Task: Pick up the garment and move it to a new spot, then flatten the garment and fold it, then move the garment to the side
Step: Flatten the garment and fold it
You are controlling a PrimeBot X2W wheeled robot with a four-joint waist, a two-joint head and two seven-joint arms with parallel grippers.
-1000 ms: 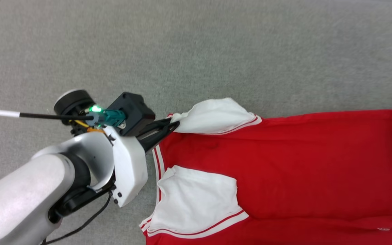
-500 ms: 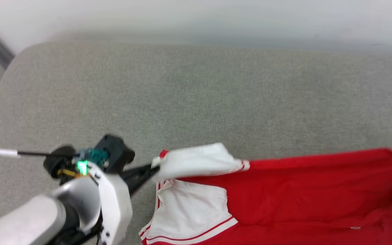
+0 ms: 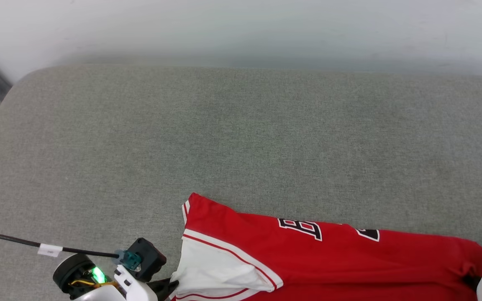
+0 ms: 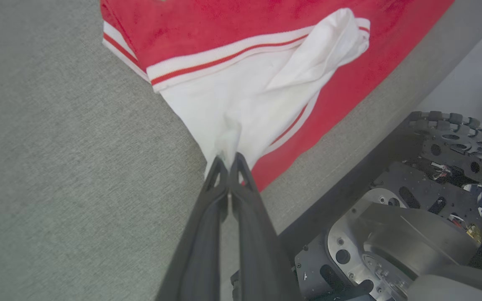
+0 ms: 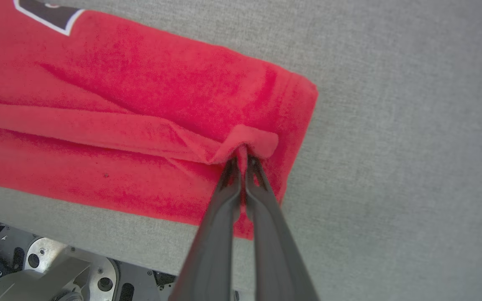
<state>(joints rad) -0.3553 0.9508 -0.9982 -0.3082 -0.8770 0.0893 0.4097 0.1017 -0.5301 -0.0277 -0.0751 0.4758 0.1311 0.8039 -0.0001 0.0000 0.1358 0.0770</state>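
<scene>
Your head view shows the red jersey T-shirt with white sleeves [image 3: 329, 255] lying along the near edge of the grey woven cushion [image 3: 224, 138], with its black lettering facing up. The wrist views add the grips. The left gripper [image 4: 228, 161] is pinched tight on a white sleeve. The right gripper [image 5: 243, 161], fingers together, clamps a red fold at the shirt's right end.
</scene>
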